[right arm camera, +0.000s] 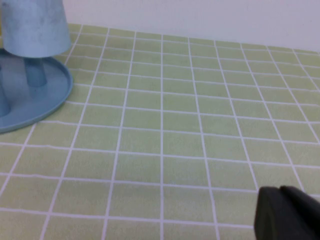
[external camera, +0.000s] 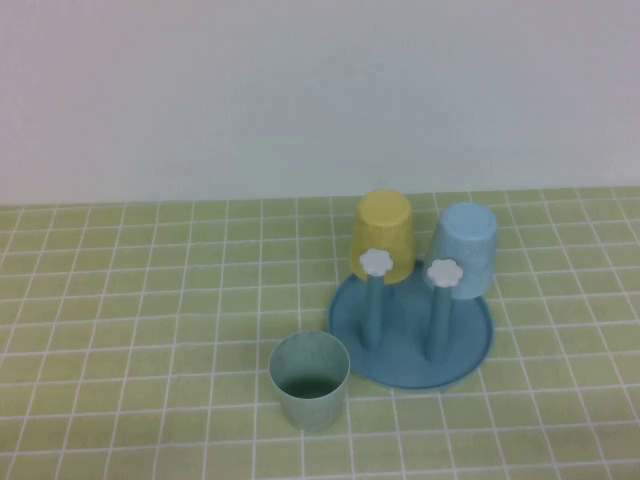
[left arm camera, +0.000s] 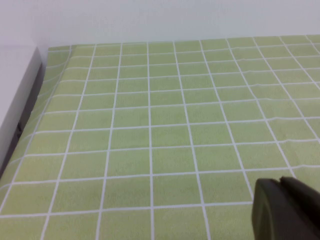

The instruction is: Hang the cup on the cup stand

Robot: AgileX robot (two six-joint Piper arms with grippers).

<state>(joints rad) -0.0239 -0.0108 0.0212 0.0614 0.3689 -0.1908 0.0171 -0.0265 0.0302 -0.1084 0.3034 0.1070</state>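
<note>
- Left claw (left arm camera: 286,210): only a dark corner shows in its own wrist view, low over bare green checked worktop (left arm camera: 150,125); absent from the high view; cannot tell whether open or closed; nothing visibly held.
- Cup (external camera: 309,381): upright, mouth up, on the worktop just in front of the left edge of the cup stand (external camera: 470,345), close beside the rim, possibly touching it. Needs turning mouth-down before going on a peg, so a poor grip on the smooth tapered wall risks a slip mid-turn.
- So near the dish, risks a nudge against the rim during the approach, tipping the cup or shoving the stand.
- Two front pegs free, white flower caps (external camera: 375,262) on top. Off-centre lowering likely catches the cup's rim on a cap and leaves it hanging crooked or falling.
- Yellow cup (external camera: 383,236) and light blue cup (external camera: 464,248) upside down on the back pegs, right behind the free ones; risk of bumping them off during placement.
- Right claw (right arm camera: 287,214): dark corner only in its wrist view, low over the worktop, well right of the stand; cannot tell how it stands; nothing visibly gripped.
</note>
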